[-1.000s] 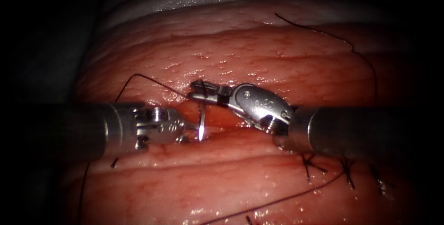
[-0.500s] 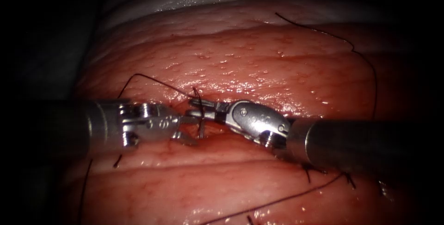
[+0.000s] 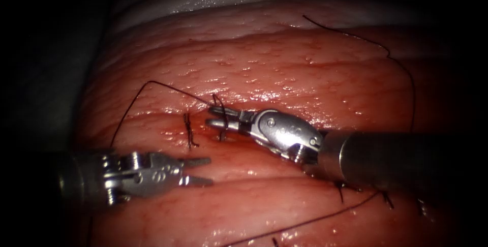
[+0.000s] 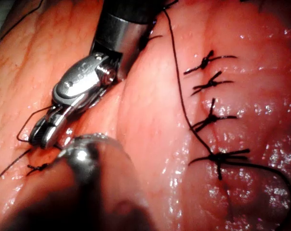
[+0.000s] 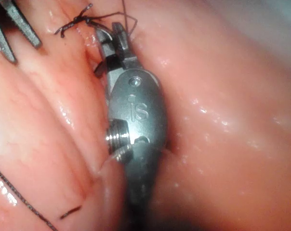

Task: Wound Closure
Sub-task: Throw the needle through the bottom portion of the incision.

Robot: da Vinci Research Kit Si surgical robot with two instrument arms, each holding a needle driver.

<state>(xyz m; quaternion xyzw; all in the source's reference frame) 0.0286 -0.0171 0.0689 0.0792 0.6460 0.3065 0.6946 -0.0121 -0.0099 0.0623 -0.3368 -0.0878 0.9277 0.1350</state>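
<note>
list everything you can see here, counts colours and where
tissue: one piece, pink-red and wet, under everything
cut: one, darker red groove across the tissue between the two tools
thread: one long dark strand, looping over the tissue and ending at the right pincer
single stitch: one, dark, across the cut just beyond the left pincer's tips
row of stitches: four, dark, knotted, along the closed stretch
needle: one, dark short stretch below the right pincer, over the cut; grip spot and tip cannot be told
left pincer: one, silver, open, holds nothing
right pincer: one, silver, shut on the thread
</note>
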